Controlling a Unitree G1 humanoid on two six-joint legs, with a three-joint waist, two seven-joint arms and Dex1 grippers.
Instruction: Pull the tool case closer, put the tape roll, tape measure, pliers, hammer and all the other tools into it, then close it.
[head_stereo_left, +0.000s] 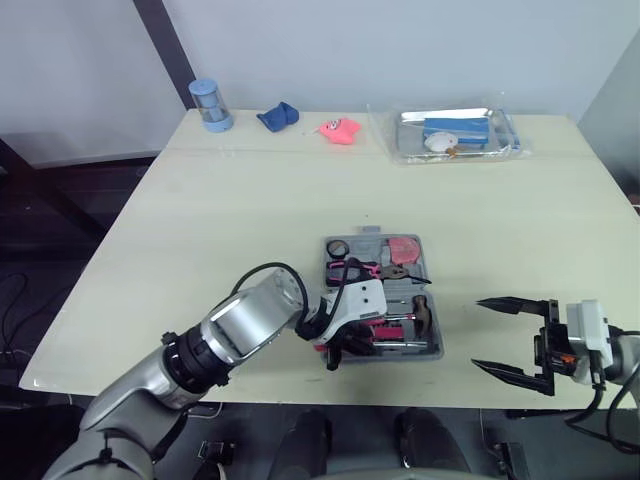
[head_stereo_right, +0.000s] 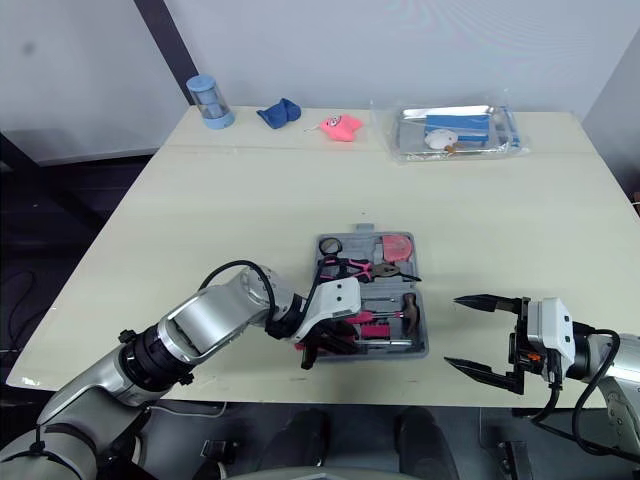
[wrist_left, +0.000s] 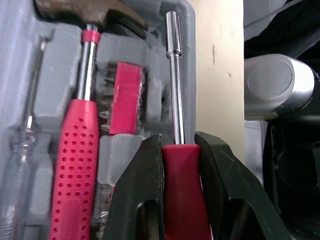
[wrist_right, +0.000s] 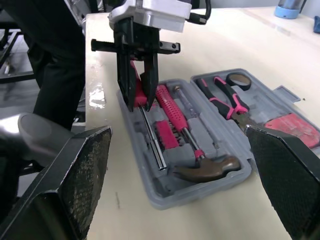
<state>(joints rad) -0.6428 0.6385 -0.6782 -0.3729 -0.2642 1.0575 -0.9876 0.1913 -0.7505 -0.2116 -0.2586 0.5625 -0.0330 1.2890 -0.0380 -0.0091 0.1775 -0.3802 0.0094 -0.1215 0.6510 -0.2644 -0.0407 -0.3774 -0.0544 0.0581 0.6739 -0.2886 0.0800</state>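
Red driver (wrist_left: 173, 100) clenched in left pincer (wrist_left: 177, 142); we find its shaft along the tool case (wrist_right: 165, 195) slot nearest the tabletop (head_stereo_left: 250, 200) front edge.

grey tool case (head_stereo_left: 436, 345) lies open near the counter's (head_stereo_left: 250, 200) front edge. far half: pink-black pliers (wrist_right: 227, 97), tape roll (wrist_right: 237, 80), red tape measure (wrist_right: 292, 127). near half: red-handled hammer (wrist_right: 182, 127) and screwdriver (wrist_left: 175, 90), handle clamped by left claw (wrist_left: 177, 140).

Bare table (head_stereo_left: 457, 296) between tool case (head_stereo_left: 437, 347) and right hand (head_stereo_left: 476, 334).
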